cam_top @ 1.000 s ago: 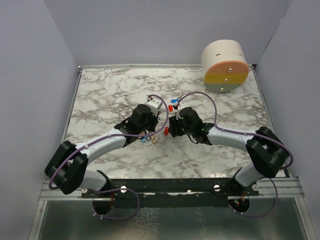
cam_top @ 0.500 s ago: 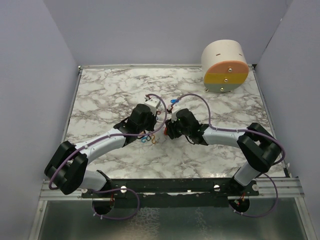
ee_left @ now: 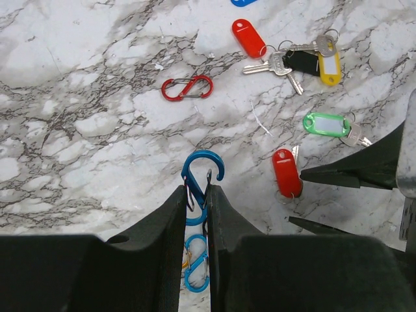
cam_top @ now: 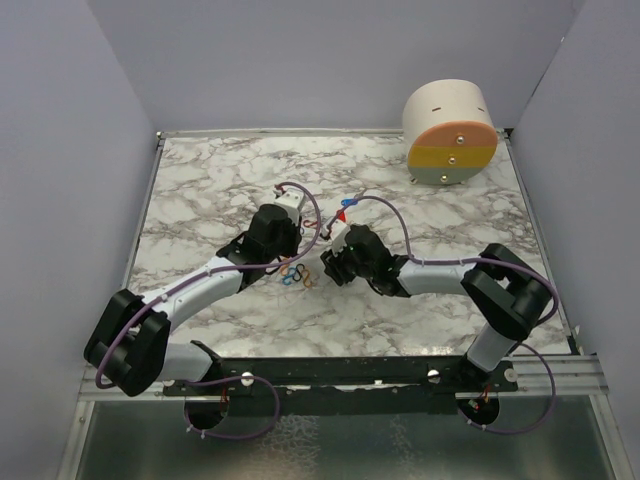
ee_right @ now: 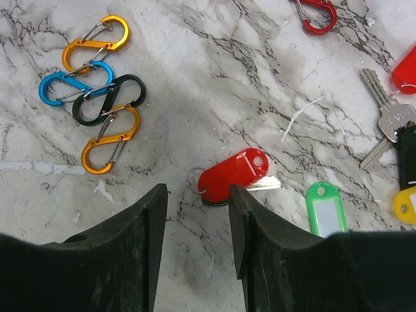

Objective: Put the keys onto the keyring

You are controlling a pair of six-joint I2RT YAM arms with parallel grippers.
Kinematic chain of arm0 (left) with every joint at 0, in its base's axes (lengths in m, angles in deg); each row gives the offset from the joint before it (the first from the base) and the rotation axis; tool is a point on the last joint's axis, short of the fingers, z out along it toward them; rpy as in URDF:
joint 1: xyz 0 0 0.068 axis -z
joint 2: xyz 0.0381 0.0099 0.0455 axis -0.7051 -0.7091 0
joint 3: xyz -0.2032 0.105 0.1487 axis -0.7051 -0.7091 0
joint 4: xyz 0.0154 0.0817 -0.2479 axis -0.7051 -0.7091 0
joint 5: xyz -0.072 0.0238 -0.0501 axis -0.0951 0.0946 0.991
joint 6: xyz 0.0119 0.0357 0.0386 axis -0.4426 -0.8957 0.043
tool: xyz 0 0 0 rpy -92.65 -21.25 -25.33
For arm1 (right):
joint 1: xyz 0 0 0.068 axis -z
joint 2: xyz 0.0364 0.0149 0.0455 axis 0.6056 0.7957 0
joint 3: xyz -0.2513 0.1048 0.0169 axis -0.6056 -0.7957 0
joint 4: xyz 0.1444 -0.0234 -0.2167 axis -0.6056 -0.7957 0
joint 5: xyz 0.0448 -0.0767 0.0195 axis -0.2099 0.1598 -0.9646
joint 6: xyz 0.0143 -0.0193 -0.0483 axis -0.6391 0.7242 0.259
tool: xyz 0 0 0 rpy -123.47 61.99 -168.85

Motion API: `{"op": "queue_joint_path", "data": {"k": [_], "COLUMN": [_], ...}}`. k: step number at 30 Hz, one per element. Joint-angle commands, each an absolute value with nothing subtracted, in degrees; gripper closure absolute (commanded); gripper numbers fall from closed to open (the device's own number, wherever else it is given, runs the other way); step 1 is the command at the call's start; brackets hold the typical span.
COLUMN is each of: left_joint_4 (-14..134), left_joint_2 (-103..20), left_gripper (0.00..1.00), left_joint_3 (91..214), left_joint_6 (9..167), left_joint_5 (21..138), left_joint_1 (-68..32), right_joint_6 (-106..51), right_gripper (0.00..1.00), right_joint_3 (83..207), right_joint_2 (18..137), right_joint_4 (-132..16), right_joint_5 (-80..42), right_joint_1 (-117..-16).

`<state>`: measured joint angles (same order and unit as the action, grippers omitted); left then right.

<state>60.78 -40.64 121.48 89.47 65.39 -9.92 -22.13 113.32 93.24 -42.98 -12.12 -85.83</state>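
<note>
The keyring is a bunch of linked S-shaped clips in orange, blue and black, also seen from above. My left gripper is shut on a blue clip, with more clips below between its fingers. My right gripper is open, its fingers either side of a red-tagged key lying on the marble, also in the left wrist view. A green-tagged key, a red-tagged key and keys with yellow and black tags lie beyond. A loose red clip lies apart.
A round cream drum with orange and yellow bands stands at the back right of the marble table. Grey walls enclose the table. Both arms meet near the middle. A blue tag lies just beyond the grippers.
My right gripper has moved left toward the clips and now straddles the red-tagged key. My left wrist has shifted slightly back and left.
</note>
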Motion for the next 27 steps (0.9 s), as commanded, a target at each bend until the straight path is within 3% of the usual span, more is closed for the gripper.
{"op": "queue_joint_path", "data": {"k": [1,13,23,27], "left_joint_4": [61.32,61.75,62.11,62.20], "left_joint_2": [-39.07,-39.64,-40.17,-40.43], "left_gripper": [1.00,1.00,1.00,1.00], "left_joint_3": [120.56,120.32,120.41,120.58], "left_joint_6": [90.19,90.19,90.01,90.01], "left_joint_5": [66.64,68.00,68.54,69.07], "left_joint_1": [-10.75,-11.31,-11.49,-11.53], "right_joint_6": [-19.14,-17.30,-17.45,-18.74], "right_gripper": [0.57,0.62,0.96,0.99], "right_joint_3": [112.73,114.06,114.13,112.15], "right_joint_2": [94.10,97.55,97.25,93.20], "right_joint_4": [-39.43,-39.53,-39.33,-37.24], "right_joint_5": [-12.06,-8.64,-5.24,-4.86], "right_joint_1": [-86.88,-88.38,-88.86,-88.87]}}
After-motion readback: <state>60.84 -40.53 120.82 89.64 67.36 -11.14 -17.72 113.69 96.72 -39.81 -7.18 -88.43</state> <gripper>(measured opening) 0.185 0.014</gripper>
